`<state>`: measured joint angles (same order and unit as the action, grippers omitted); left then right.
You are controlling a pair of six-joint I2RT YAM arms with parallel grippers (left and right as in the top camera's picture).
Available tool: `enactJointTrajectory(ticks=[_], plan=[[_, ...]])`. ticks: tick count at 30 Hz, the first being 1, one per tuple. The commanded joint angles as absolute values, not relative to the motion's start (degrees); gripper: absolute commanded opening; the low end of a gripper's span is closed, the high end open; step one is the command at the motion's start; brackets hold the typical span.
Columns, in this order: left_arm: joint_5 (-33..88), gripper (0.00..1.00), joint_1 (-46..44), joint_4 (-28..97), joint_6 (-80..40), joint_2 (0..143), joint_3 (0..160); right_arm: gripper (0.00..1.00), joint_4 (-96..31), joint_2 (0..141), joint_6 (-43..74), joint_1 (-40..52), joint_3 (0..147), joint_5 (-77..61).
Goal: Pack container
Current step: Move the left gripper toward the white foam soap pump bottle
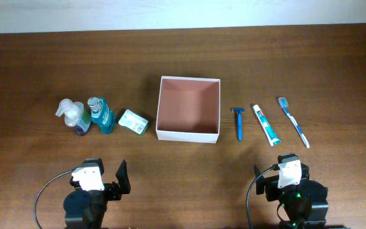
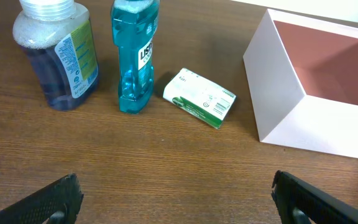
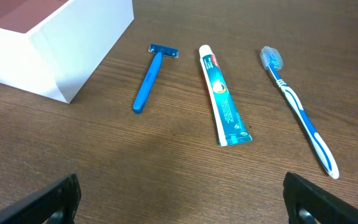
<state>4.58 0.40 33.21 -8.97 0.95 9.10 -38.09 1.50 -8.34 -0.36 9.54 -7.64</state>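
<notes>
The container [image 1: 188, 135], a square white box with a pinkish-brown inside, stands empty at the table's middle; it also shows in the left wrist view [image 2: 278, 106] and the right wrist view [image 3: 73, 50]. Left of it stand a soap pump bottle [image 1: 74, 118], a blue mouthwash bottle [image 1: 101, 115] and a green-white soap packet [image 1: 133, 121]. Right of it lie a blue razor [image 1: 238, 121], a toothpaste tube [image 1: 266, 124] and a toothbrush [image 1: 293, 121]. My left gripper [image 2: 176, 199] and right gripper [image 3: 182, 199] are open and empty near the front edge.
The brown wooden table [image 1: 183, 63] reaches a pale wall strip at the back. Black cables curl beside both arm bases at the front edge.
</notes>
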Motion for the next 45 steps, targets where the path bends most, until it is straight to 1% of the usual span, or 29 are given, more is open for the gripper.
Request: enactJointTrajectory(ticks=[1,6,10,13,16,19,21,22,26,29,31,33,35,39,41,45], plan=[[5.58,0.99,0.54,33.04,-8.08,0.30,8.78,0.99,-38.11,0.95,-8.51,-0.82,9.21,-7.97],[5.61,0.99,0.54,33.04,-8.05,0.30,8.78,0.99,-38.11,0.95,-8.51,-0.82,9.21,-7.97],[0.23,0.99,0.56,33.06,-8.03,0.30,8.75,0.99,-38.11,0.95,-8.51,-0.82,9.21,-7.97],[0.08,0.99,0.56,32.18,-8.05,0.30,8.75,0.99,-38.11,0.95,-8.51,-0.82,9.21,-7.97],[3.92,0.99,0.54,30.09,-8.08,0.30,8.75,0.99,-38.11,0.95,-8.51,-0.82,9.21,-7.97],[5.13,0.99,0.54,26.11,-8.58,0.30,8.78,0.98,-38.11,0.95,-8.51,-0.82,9.21,-7.97],[10.57,1.00,0.54,22.02,-11.07,0.30,8.84,0.99,-38.11,0.95,-8.51,-0.82,9.21,-7.97],[12.23,0.99,0.54,21.39,-11.16,0.40,9.26,0.99,-38.11,0.95,-8.51,-0.82,9.21,-7.97],[12.23,0.99,0.54,22.00,-14.09,3.92,14.55,0.99,-38.11,0.95,-8.51,-0.82,9.21,-7.97],[11.03,0.99,0.56,22.20,-14.09,11.42,23.53,0.99,-38.11,0.95,-8.51,-0.82,9.21,-7.97],[8.82,0.99,0.56,23.90,-14.06,19.00,32.45,0.99,-38.11,0.95,-8.51,-0.82,9.21,-7.97],[5.80,0.99,0.56,28.32,-14.02,26.83,41.76,0.99,-38.11,0.95,-8.51,-0.82,9.21,-7.97],[2.07,0.99,0.56,35.90,-12.25,36.56,53.54,0.99,-38.11,0.95,-8.51,-0.82,9.21,-7.97],[-1.34,0.99,0.56,50.02,-3.86,54.94,75.68,0.99,-38.11,0.95,-8.51,-0.82,9.21,-7.97],[-1.34,0.99,0.64,57.19,6.24,67.64,89.69,0.99,-38.11,0.95,-8.51,-0.82,9.21,-7.97],[-2.72,1.00,3.42,61.49,7.79,76.55,95.88,0.99,-38.11,0.95,-8.51,-0.82,9.21,-7.97]])
